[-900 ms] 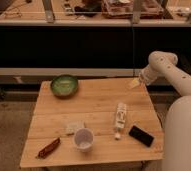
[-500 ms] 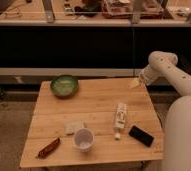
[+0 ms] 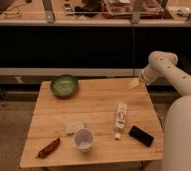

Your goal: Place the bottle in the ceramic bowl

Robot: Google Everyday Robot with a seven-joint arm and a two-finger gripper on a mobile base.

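Camera view. Logged gripper (image 3: 134, 83) over far right edge of table (image 3: 94, 100), well apart from bottle; cannot tell whether open or closed. Found bottle (image 3: 120, 118) lying flat on right half of table, cap toward near edge. Noted bowl (image 3: 64, 85) upright at far left corner, well apart from bottle. Recorded cup (image 3: 84, 139) upright near front edge, phone (image 3: 141, 135) just right of bottle's cap end, pale block (image 3: 74, 127) just behind cup, reddish packet (image 3: 48, 148) at front left.
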